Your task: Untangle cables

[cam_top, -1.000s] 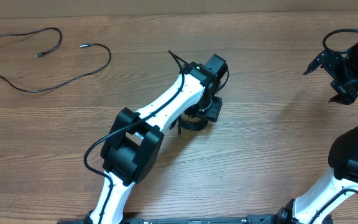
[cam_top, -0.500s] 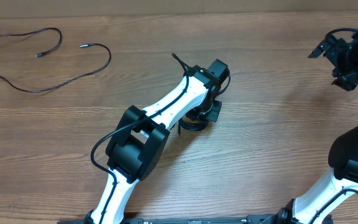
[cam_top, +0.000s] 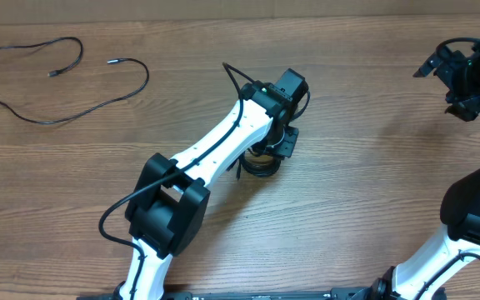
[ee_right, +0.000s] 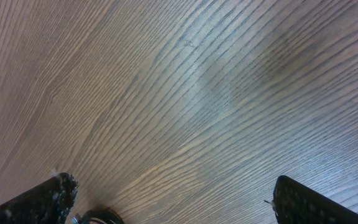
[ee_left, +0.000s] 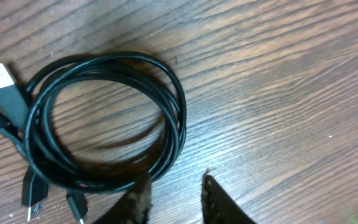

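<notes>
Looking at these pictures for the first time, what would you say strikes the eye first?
The left arm stretches diagonally across the middle of the wooden table. Its left gripper, jaws partly apart and empty, sits at the edge of a tight coil of black cables. Next comes a loose cable sprawled in open loops at the far-left corner, then the right gripper, wide open at the right edge.

Black cables [ee_left: 104, 59] on wooden table [cam_top: 348, 192]

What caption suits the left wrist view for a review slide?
Coiled black cables on the wooden table, with the left claw slightly parted and empty at the coil's edge.
</notes>
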`<state>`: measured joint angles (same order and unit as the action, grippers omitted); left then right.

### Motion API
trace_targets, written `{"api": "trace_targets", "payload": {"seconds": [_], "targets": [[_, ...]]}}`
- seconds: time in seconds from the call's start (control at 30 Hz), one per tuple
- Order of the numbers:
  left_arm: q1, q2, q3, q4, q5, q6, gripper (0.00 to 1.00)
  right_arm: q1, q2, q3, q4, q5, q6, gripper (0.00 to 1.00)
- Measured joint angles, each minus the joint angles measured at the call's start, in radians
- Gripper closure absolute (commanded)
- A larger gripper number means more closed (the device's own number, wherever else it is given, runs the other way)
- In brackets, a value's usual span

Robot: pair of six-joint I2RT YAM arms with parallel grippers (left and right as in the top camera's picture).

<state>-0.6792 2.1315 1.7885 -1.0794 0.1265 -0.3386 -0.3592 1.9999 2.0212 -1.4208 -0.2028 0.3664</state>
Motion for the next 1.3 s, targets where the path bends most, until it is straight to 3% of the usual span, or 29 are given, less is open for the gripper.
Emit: {"api": "trace_targets", "payload": {"seconds": [0.03, 0.07, 0.33, 0.7, 0.8, 0.87, 1.07, 1.17, 1.3], "targets": [[0.0, -0.002, 0.0, -0.003, 0.0, -0.002, 0.31, 0.0, 0.0, 0.0, 0.0, 0.0, 0.0, 0.0], [0.0, -0.001, 0.0, -0.005, 0.0, 0.0, 0.3, 0.0, 0.0, 0.0, 0.0, 0.0, 0.0, 0.0], [0.0, -0.001, -0.045, 0.03, 0.0, 0.006, 0.32, 0.0, 0.0, 0.0, 0.0, 0.0, 0.0, 0.0], [0.0, -0.001, -0.146, 0.192, 0.0, 0.016, 0.5, 0.0, 0.0, 0.0, 0.0, 0.0, 0.0, 0.0], [-0.002, -0.001, -0.146, 0.215, -0.001, 0.016, 0.43, 0.0, 0.0, 0.0, 0.0, 0.0, 0.0, 0.0], [-0.005, 0.003, -0.146, 0.22, 0.0, 0.008, 0.43, 0.0, 0.0, 0.0, 0.0, 0.0, 0.0, 0.0], [-0.011, 0.04, -0.146, 0.23, 0.0, 0.0, 0.54, 0.0, 0.0, 0.0, 0.0, 0.0, 0.0, 0.0], [-0.011, 0.056, -0.148, 0.243, -0.005, -0.002, 0.7, 0.0, 0.0, 0.0, 0.0, 0.0, 0.0, 0.0], [-0.011, 0.06, -0.148, 0.262, -0.015, -0.003, 0.84, 0.0, 0.0, 0.0, 0.0, 0.0, 0.0, 0.0]]}}
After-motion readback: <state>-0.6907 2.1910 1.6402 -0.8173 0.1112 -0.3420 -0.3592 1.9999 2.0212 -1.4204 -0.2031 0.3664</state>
